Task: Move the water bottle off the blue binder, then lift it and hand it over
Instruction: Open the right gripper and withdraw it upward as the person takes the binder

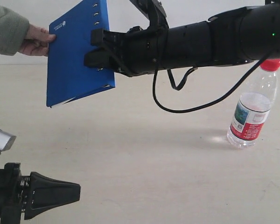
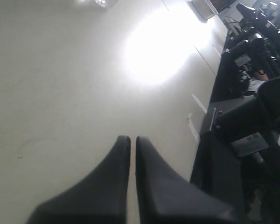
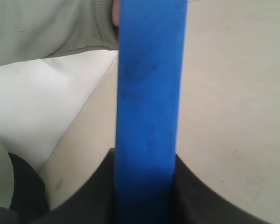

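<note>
My right pincer [image 1: 97, 46] was clenched on the ring-side edge of the blue binder [image 1: 74, 60], holding it upright in the air well above the worktop [image 1: 144, 158], while a person's hand [image 1: 36, 41] in a grey-green sleeve touched its far upper corner. The water bottle [image 1: 253, 107] stood upright on the worktop, well apart from the binder, just below my right forearm. My left pincer [image 2: 133, 154] lay low over the worktop, clamped together on nothing. The risk I judged greatest: the hand seemed to have only the corner, so if I released too early the binder could swing or drop. A tug from the person while I gripped hard could also twist the cover. The slack cable [image 1: 177, 100] looping under my arm hung near the bottle, and a careless retreat could catch the red cap and tip it. I counted one binder, one bottle, one human hand, two pincers
</note>
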Controlling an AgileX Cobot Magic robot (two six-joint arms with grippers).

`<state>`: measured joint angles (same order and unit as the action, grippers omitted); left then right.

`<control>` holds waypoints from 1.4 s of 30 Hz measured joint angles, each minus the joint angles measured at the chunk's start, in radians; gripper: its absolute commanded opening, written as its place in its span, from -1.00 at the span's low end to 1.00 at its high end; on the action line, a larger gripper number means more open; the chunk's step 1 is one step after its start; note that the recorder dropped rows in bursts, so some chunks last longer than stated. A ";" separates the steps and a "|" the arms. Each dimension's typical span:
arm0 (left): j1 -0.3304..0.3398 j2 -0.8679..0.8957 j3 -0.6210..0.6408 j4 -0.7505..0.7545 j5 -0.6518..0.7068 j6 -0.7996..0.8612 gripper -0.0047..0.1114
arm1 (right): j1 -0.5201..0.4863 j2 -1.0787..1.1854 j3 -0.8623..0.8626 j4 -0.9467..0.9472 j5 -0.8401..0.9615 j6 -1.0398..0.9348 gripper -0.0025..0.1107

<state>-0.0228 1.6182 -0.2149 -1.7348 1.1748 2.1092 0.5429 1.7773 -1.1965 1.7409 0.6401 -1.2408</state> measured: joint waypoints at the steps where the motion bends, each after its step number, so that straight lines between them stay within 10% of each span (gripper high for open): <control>1: 0.002 -0.029 -0.002 0.000 -0.023 -0.009 -0.84 | 0.000 0.000 0.000 0.001 0.002 -0.003 -0.96; 14: 0.046 -0.691 0.009 -0.005 -0.561 -0.348 -0.84 | 0.000 0.000 -0.002 0.008 -0.004 -0.049 -0.79; 21: 0.046 -0.907 0.052 -0.005 -0.571 -0.448 -0.84 | 0.000 0.000 -0.006 0.008 -0.002 -0.083 0.89; 42: 0.046 -0.975 0.067 0.081 -0.583 -0.579 -0.84 | 0.002 -0.342 -0.008 -0.906 0.032 0.491 0.82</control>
<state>0.0228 0.6431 -0.1477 -1.6537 0.5920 1.5305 0.5446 1.4358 -1.2045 0.8346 0.6719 -0.7495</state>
